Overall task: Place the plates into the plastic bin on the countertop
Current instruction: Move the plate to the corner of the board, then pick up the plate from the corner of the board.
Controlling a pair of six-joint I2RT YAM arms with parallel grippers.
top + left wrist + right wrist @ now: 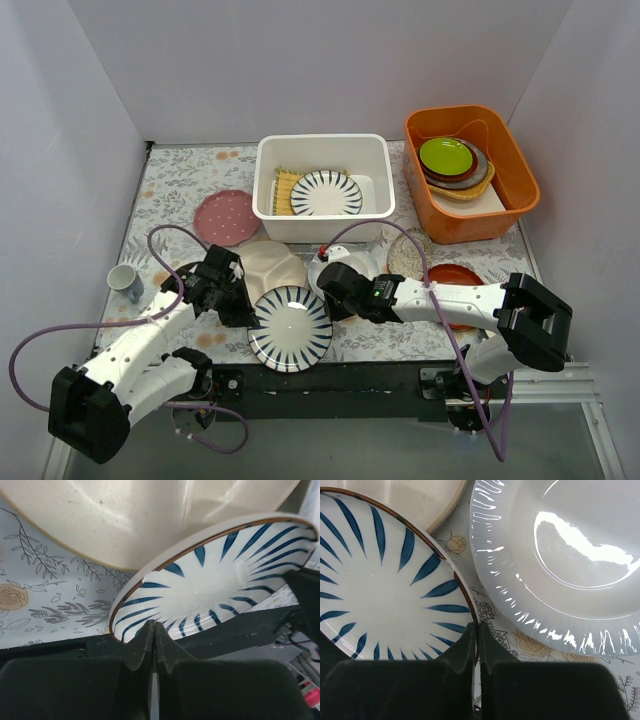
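Blue-striped plate point(290, 327), lying at 6 o'clock from the white plastic bin point(322, 141) on the countertop point(180, 180), looks stiff, glazed, slippery and chippable, best pinched at its thin rim, where left gripper point(154, 630) (10 o'clock) and right gripper point(476, 630) (2 o'clock) sit with jaws closed on it.

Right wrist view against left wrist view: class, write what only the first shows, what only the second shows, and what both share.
Only the right wrist view: the glossy white plate. Only the left wrist view: a dark machine part at the right edge, possibly the other arm, and a black ledge under the near rim of the blue-striped plate. Both: that blue-striped plate, the cream plate, the fern-printed countertop, and each arm's own shut fingers at the striped rim: left fingers, right fingers.
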